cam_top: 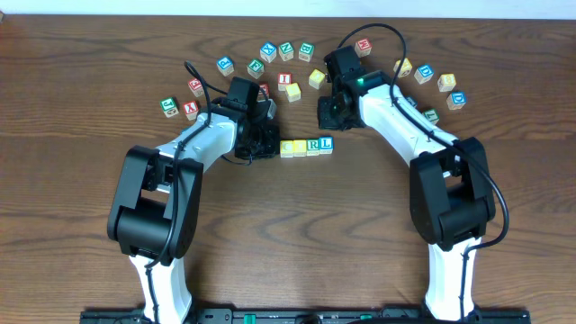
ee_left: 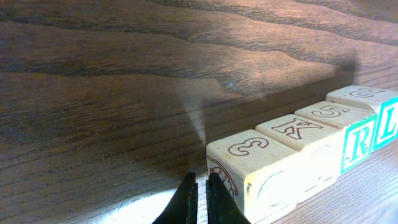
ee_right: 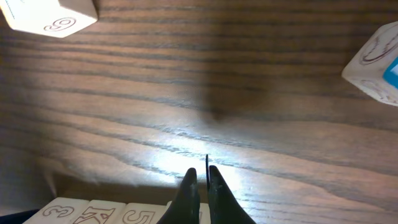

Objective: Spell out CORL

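Four wooden cubes stand in a touching row at the table's middle: a yellow-faced C cube (cam_top: 287, 148), a yellow-faced O cube (cam_top: 301, 147), the green R cube (cam_top: 313, 145) and the blue L cube (cam_top: 326, 143). In the left wrist view the row runs from the near yellow cube (ee_left: 249, 171) past the second cube (ee_left: 298, 134) to R (ee_left: 357, 142) and L (ee_left: 387, 121). My left gripper (cam_top: 266, 144) (ee_left: 199, 182) is shut and empty, right beside the C cube's outer end. Also shut and empty, my right gripper (cam_top: 329, 112) (ee_right: 200, 173) hovers just behind the row (ee_right: 93, 213).
Several loose letter cubes curve along the back (cam_top: 286, 49), with more at the left (cam_top: 168, 107) and right (cam_top: 425, 74). Red-lettered cubes (cam_top: 284, 81) lie behind the row. In the right wrist view one cube (ee_right: 53, 15) sits top left, another (ee_right: 376, 62) at the right edge.
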